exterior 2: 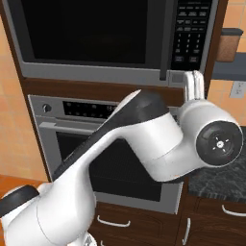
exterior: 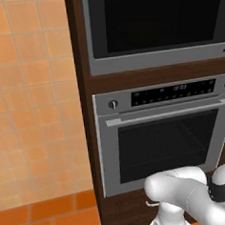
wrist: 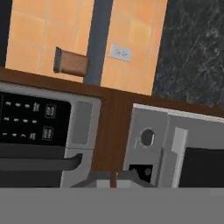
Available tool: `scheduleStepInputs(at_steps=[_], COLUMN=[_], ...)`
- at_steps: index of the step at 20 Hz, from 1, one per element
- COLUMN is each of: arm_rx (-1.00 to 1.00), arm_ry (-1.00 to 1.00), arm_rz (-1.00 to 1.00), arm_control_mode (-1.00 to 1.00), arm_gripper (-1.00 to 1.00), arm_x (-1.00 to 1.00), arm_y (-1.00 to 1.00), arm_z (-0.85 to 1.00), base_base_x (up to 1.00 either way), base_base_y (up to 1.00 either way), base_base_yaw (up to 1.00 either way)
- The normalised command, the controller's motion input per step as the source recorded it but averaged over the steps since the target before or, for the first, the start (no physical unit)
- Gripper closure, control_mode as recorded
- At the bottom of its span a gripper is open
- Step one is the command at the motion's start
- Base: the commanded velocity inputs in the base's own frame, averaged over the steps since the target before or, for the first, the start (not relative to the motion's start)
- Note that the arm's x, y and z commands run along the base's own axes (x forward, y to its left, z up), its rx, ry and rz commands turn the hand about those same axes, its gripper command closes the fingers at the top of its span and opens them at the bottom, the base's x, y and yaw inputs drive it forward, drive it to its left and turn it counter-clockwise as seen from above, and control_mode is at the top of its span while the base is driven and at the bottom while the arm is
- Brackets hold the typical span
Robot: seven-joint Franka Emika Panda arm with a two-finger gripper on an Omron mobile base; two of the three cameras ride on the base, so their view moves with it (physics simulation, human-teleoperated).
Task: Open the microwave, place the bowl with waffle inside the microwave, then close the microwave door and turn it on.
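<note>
The microwave door is closed, its dark handle upright, above and to the left of the gripper, fingers pressed together, gripping nothing.

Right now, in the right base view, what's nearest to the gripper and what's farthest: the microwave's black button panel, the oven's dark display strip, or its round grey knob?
From the gripper:
1. Black button panel, just above it, on the microwave's right.
2. Dark display strip, lower left.
3. Round grey knob, at the oven's far left end.
</note>
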Motion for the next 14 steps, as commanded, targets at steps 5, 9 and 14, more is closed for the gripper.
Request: scheduleStepInputs(at_steps=[5, 9, 14], arm_rx=[0.23, 0.2, 0.15], arm_ry=[-0.28, -0.26, -0.11], arm_rz=[0.0, 0.0, 0.0], arm_control_mode=[-1.0, -1.0, -1.0], arm_gripper=[1.0, 1.0, 1.0], arm_x=[0.12, 0.91, 0.97], arm_y=[0.17, 0.37, 0.33], arm_z=[0.11, 0.01, 0.0], base_base_x=[0.0, 0.0, 0.0], base_base_y=[0.0, 0.0, 0.0], base_base_yaw=[0.0, 0.0, 0.0])
